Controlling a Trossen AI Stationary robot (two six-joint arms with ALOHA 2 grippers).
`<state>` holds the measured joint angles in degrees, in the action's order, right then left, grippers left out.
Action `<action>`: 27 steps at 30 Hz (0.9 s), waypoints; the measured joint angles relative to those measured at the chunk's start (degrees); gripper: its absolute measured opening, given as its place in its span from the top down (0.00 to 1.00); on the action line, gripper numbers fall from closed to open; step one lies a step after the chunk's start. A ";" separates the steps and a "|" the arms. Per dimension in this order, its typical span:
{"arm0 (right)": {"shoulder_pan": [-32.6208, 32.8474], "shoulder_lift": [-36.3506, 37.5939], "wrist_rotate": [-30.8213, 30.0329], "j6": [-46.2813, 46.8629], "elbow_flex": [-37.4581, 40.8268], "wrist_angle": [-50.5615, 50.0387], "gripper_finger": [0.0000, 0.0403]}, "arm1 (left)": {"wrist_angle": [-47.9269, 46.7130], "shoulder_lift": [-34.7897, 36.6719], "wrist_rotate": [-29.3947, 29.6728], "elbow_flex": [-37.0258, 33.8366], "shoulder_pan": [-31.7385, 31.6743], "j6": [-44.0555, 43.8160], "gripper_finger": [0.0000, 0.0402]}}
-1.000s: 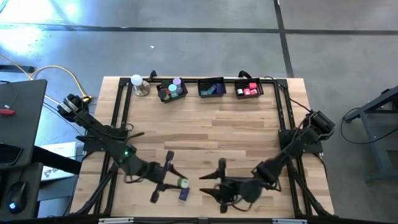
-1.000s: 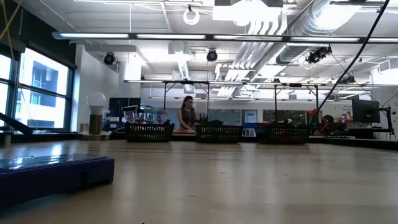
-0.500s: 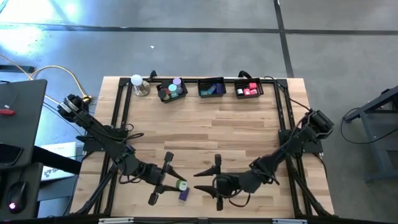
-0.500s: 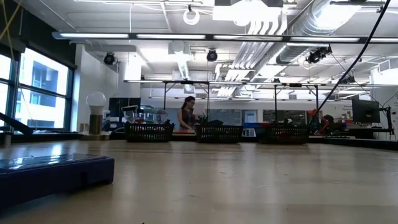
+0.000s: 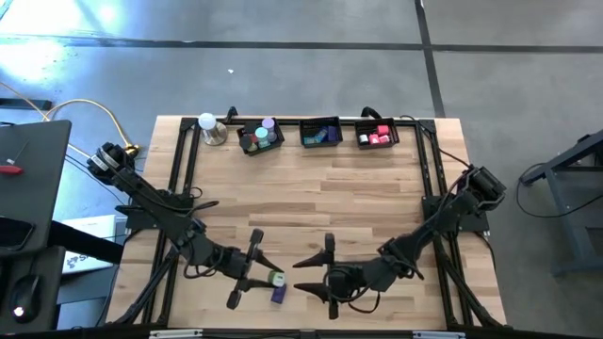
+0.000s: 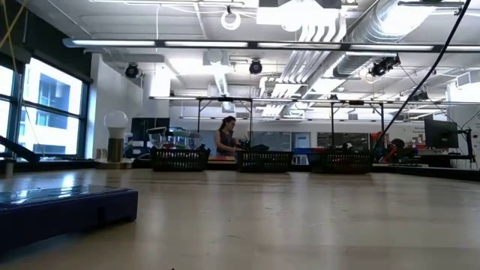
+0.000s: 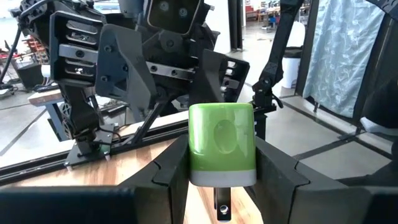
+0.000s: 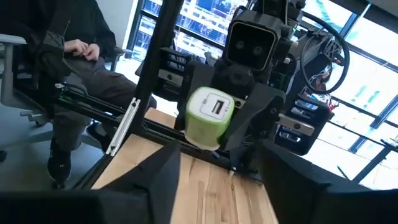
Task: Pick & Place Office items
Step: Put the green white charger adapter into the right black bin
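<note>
A: A wide workshop hall lies behind the wooden surface (image 5: pixel 311 198). What stands on it?

B: Three black trays (image 5: pixel 320 134) along the far edge. Well apart from them, at the near edge, the left gripper (image 5: pixel 254 268) has its jaws clamped on a green-and-white USB charger, held off the wood as if for a handover.

A: And the right gripper (image 5: pixel 316 273)?

B: Facing that charger, jaws spread, nothing in them. A purple block (image 5: pixel 279 295) lies just beside the charger.
</note>
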<state>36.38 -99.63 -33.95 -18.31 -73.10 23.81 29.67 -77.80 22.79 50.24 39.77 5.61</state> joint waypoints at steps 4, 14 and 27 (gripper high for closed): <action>-0.02 0.00 -0.07 1.54 0.00 -0.06 0.37 | 0.02 0.00 0.00 0.00 -0.02 -0.02 0.68; -1.76 0.00 1.76 3.47 0.00 1.37 0.21 | 0.27 0.00 -0.09 0.00 -0.88 -0.02 0.68; -6.63 0.00 13.52 4.15 0.00 2.67 0.28 | 0.44 0.00 -0.07 0.00 -3.37 -1.53 0.68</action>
<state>29.75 -99.63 -20.43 -14.15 -73.10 26.48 30.11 -77.80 22.72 50.24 36.40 4.08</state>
